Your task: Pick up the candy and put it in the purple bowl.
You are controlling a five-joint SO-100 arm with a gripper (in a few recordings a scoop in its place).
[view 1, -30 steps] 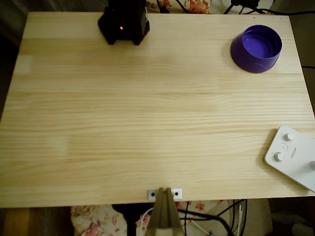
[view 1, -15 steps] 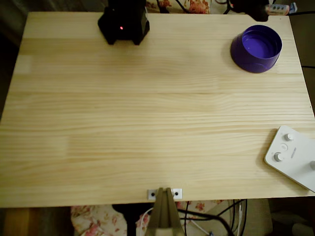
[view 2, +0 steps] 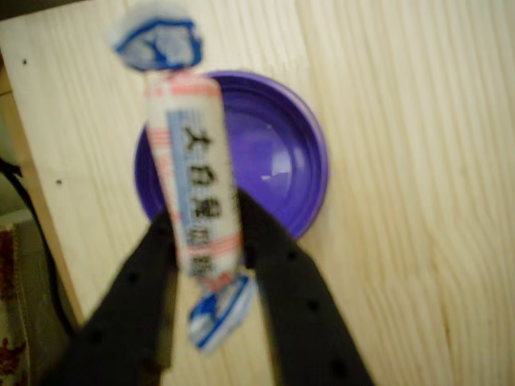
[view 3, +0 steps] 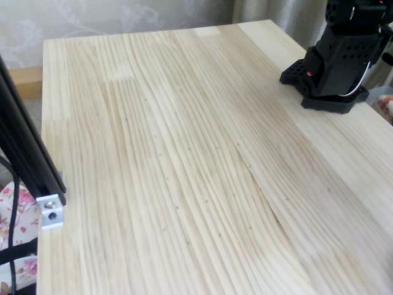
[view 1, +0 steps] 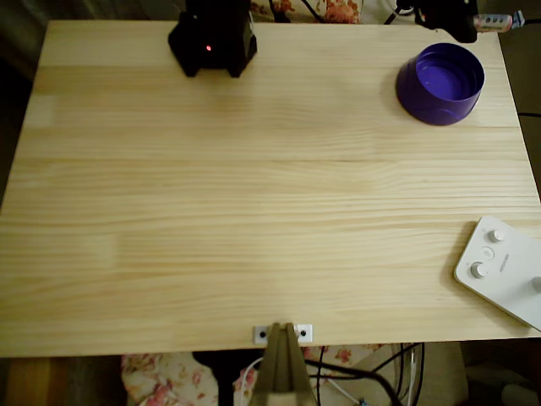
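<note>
In the wrist view the gripper [view 2: 211,241] pinches the candy [view 2: 193,193] between its two black fingers [view 2: 133,297], which press against the lower part of the wrapper from either side. The candy stands lengthwise in the picture: one twisted blue-and-white end points up past the far rim of the purple bowl [view 2: 282,161], and the other pokes out below the fingers. Its middle is white with pink stripes and dark lettering, somewhat blurred. The candy hangs in front of the bowl's left half as seen from this camera, so it appears to be held above the bowl, though how high above cannot be told.

In the overhead view the purple bowl [view 1: 440,83] sits near the top right corner of the pale wooden counter [view 1: 254,211], open side up, with its lighter purple inside showing. At the top edge just above the bowl the dark gripper [view 1: 456,19] reaches in, with the candy [view 1: 497,20] sticking out to its right. The arm's black base [view 1: 213,38] stands at the top left of the counter, a red light on it; the fixed view shows the same base [view 3: 334,61] at the counter's [view 3: 184,153] far right. A white button box [view 1: 503,271] lies at the counter's lower right edge, well apart from the bowl
</note>
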